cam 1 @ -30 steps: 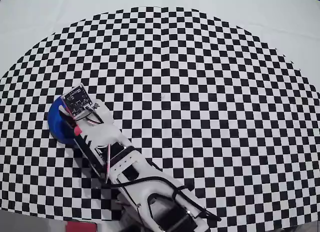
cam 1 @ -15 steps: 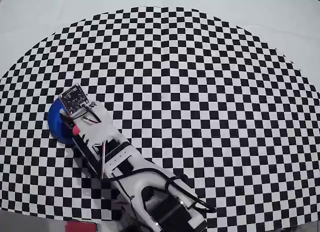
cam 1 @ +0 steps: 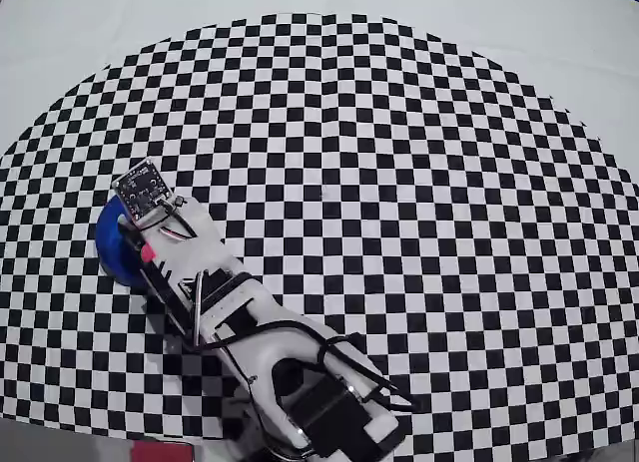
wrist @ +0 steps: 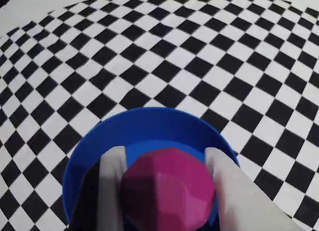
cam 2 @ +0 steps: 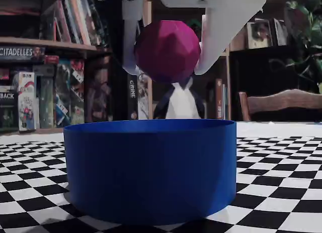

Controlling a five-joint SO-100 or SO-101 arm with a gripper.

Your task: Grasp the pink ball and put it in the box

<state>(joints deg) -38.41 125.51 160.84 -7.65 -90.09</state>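
Observation:
The pink ball (wrist: 169, 191) is clamped between the two white fingers of my gripper (wrist: 164, 153), which is shut on it. In the fixed view the pink ball (cam 2: 167, 49) hangs clear above the rim of the box (cam 2: 151, 167), a round blue container, with the gripper (cam 2: 166, 71) coming down from above. The wrist view looks straight into the box (wrist: 149, 116), which is directly under the ball. In the overhead view only the left edge of the box (cam 1: 108, 247) shows beside the arm (cam 1: 200, 282); the ball is partly hidden there.
The box stands at the left of a black-and-white checkered mat (cam 1: 399, 183) on a pale table. The arm's base (cam 1: 319, 412) sits at the mat's near edge. Bookshelves (cam 2: 45, 67) and a chair (cam 2: 282, 99) stand behind the table.
In the overhead view the wrist has shifted a little up and to the left, farther over the box. The ball stays held.

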